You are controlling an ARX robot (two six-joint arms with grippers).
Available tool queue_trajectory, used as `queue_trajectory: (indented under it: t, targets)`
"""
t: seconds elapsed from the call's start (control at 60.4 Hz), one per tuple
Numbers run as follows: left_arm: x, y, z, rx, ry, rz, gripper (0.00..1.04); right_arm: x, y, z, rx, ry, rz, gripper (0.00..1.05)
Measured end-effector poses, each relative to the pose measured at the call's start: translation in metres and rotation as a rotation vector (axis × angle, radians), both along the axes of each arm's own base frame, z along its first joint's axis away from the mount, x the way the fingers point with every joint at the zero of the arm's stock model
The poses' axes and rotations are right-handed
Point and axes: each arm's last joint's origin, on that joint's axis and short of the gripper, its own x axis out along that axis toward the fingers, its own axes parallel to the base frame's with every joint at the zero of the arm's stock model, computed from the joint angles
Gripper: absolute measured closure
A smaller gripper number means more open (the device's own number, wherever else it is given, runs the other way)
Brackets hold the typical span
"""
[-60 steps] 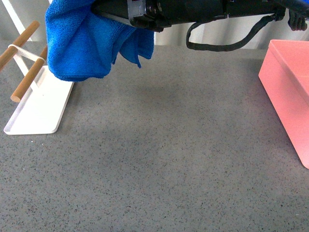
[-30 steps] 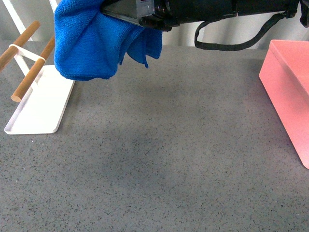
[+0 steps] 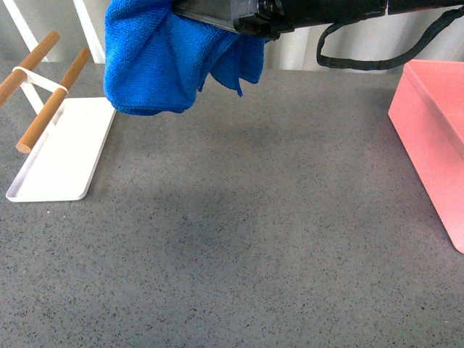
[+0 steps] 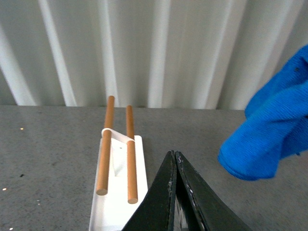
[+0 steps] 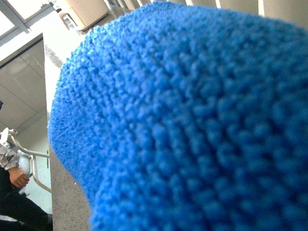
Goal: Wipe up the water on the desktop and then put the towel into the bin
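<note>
Flat white tray with two wooden bars (image 3: 61,163) at left edge of dark grey speckled desktop (image 3: 254,239); salmon-pink plastic bin (image 3: 428,145) at right edge; blue plush towel (image 3: 152,65) above far edge (just right of tray).

The right pincer (image 3: 190,11) has its fingertips buried in the towel (image 3: 156,65), whose top is cut off by the front view's upper edge. The bin (image 3: 428,123) runs out past the right edge. The right wrist view shows mostly plush blue pile, too close to be sharp. In the left wrist view, the left pincer (image 4: 174,161), cut by the lower edge, hides the white tray's (image 4: 115,202) near corner.
</note>
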Motion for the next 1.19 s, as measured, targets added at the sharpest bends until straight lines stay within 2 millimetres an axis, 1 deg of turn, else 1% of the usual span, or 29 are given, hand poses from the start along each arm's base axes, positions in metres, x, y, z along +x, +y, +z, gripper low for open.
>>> queue_trajectory:
  t: [0.099,0.315,0.414,0.829,1.193]
  targets:
    - [-0.008,0.006,-0.003,0.0,0.001,0.025,1.01,0.0,-0.001,0.001,-0.001,-0.005,-0.004,0.99]
    - [-0.02,0.006,-0.007,0.0,0.0,0.026,1.01,-0.001,-0.002,-0.002,-0.033,-0.002,-0.016,0.99]
    - [-0.025,0.006,-0.014,0.0,-0.014,0.024,1.01,-0.002,-0.001,-0.003,-0.045,-0.005,-0.018,0.99]
    - [-0.04,0.006,-0.008,0.0,-0.029,0.024,1.01,-0.005,0.0,-0.008,-0.111,0.004,-0.017,0.99]
    - [-0.049,0.006,-0.007,0.0,-0.034,0.024,1.01,-0.004,0.0,-0.006,-0.123,-0.002,-0.012,0.99]
